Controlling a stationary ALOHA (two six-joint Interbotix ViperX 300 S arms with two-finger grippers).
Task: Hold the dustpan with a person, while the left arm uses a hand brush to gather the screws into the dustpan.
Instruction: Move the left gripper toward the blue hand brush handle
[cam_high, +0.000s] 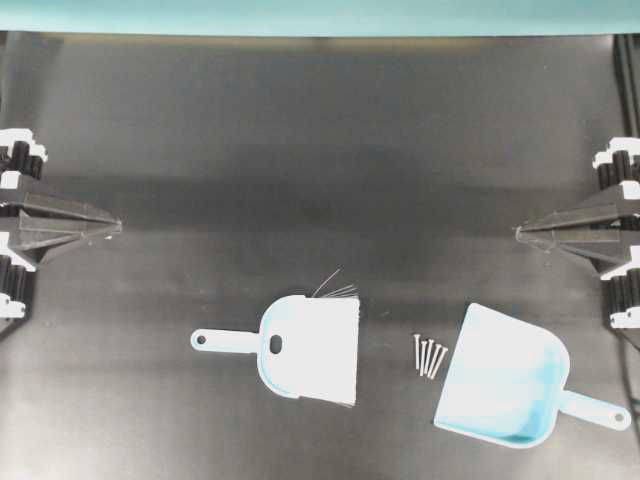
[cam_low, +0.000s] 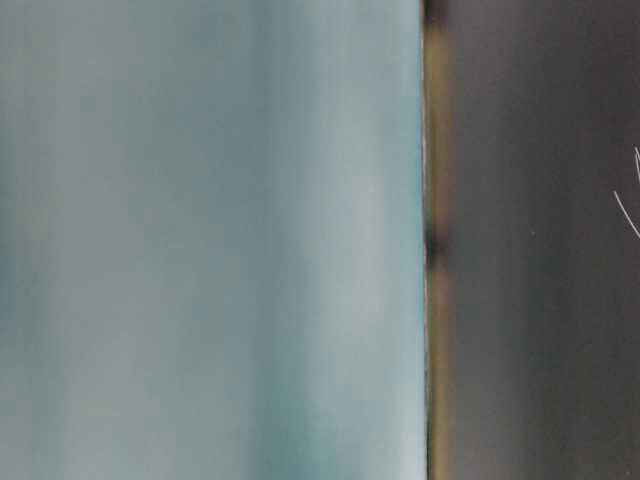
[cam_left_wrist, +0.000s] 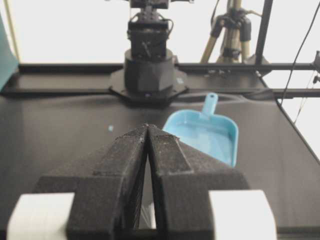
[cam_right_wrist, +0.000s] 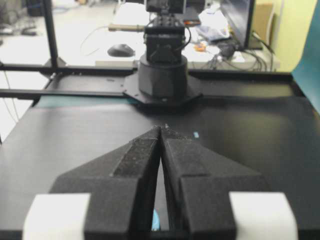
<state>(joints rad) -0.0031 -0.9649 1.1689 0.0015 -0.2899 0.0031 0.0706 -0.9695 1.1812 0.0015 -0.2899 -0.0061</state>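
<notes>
The light blue hand brush (cam_high: 300, 345) lies flat at the table's front middle, handle pointing left, white bristles to the right. To its right lie several thin silver screws (cam_high: 428, 356) side by side, just off the mouth of the light blue dustpan (cam_high: 510, 380), whose handle points right. The left wrist view also catches the dustpan (cam_left_wrist: 207, 132). My left gripper (cam_high: 118, 226) sits at the far left edge, shut and empty, well behind the brush. The right gripper (cam_high: 518, 233) mirrors it at the far right, shut and empty. The left gripper's tips (cam_left_wrist: 148, 126) meet, as do the right gripper's tips (cam_right_wrist: 161, 127). No person shows.
The black table (cam_high: 320, 150) ends at a teal backdrop (cam_high: 320, 15) along its far side. Each arm's base (cam_left_wrist: 149, 70) faces the other across the table. The table-level view is a blur of backdrop and dark surface.
</notes>
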